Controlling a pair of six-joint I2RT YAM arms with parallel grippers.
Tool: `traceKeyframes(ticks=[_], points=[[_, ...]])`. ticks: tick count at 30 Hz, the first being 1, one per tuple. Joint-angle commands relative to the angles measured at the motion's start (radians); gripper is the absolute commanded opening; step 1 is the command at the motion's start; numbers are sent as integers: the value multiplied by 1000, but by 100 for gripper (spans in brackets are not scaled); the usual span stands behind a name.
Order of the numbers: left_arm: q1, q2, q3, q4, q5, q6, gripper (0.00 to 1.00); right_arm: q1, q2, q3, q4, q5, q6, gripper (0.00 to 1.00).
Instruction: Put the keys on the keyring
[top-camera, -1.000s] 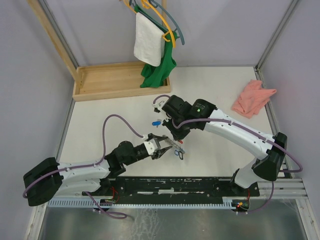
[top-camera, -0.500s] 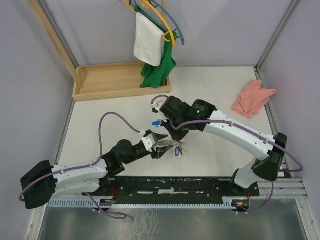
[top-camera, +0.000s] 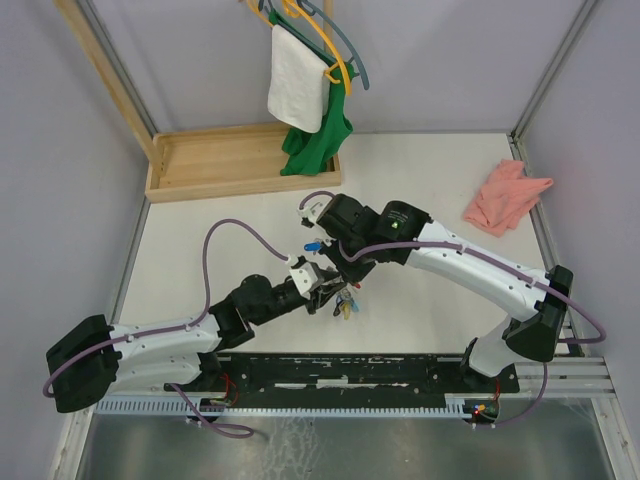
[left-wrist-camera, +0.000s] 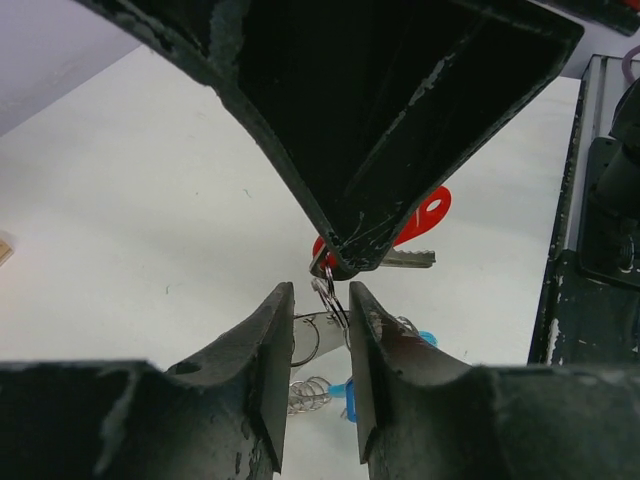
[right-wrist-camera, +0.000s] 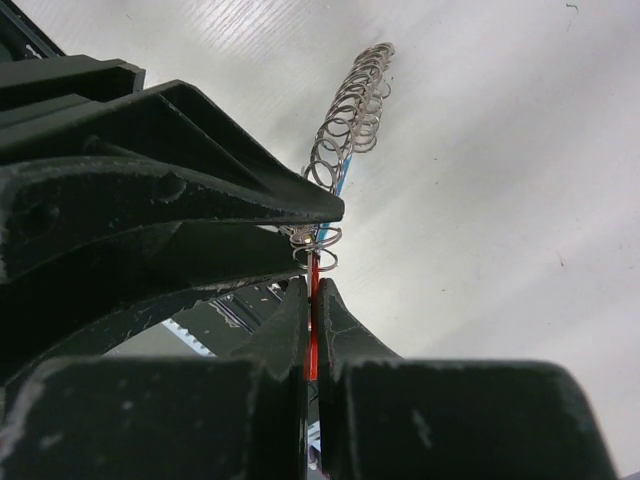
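My right gripper (right-wrist-camera: 312, 290) is shut on the red-headed key (right-wrist-camera: 313, 330), which stands edge-on between its fingers. In the left wrist view the red head (left-wrist-camera: 428, 214) and metal blade (left-wrist-camera: 408, 258) stick out beside the right fingertips (left-wrist-camera: 345, 262). The keyring (left-wrist-camera: 328, 300) hangs from that key, between the jaws of my left gripper (left-wrist-camera: 320, 300), which stand a little apart around it. A chain of small rings (right-wrist-camera: 350, 110) trails from it. From above, both grippers (top-camera: 328, 292) (top-camera: 347, 278) meet mid-table. A small blue-headed key (top-camera: 313, 247) lies just beyond them.
A wooden tray (top-camera: 200, 165) sits at the back left, under a hanger with a white towel (top-camera: 297, 85) and a green garment (top-camera: 318, 140). A pink cloth (top-camera: 505, 197) lies at the back right. The black rail (top-camera: 340, 368) runs along the near edge.
My left gripper has moved in toward the right one and its jaws have narrowed around the keyring. The hanging bunch has shifted slightly left. The right grip is unchanged.
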Motion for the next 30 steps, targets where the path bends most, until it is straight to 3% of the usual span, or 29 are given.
traceKeyframes(ticks=[1,4,5,13,19,30], points=[[-2,6,42,22,-21,-6,29,7,-5,48,15,20,17,1],[-2,8,41,21,-9,6,5,9,-6,48,9,31,12,1],[-2,6,40,16,-6,10,3,8,-8,47,6,40,9,0],[-2,-35,7,4,9,32,3,-33,-31,14,-20,102,-11,1],[-2,-54,-23,55,60,53,3,-112,-28,-57,12,33,-18,1],[-2,-46,-44,147,179,141,3,-132,17,-92,41,-58,-38,0]])
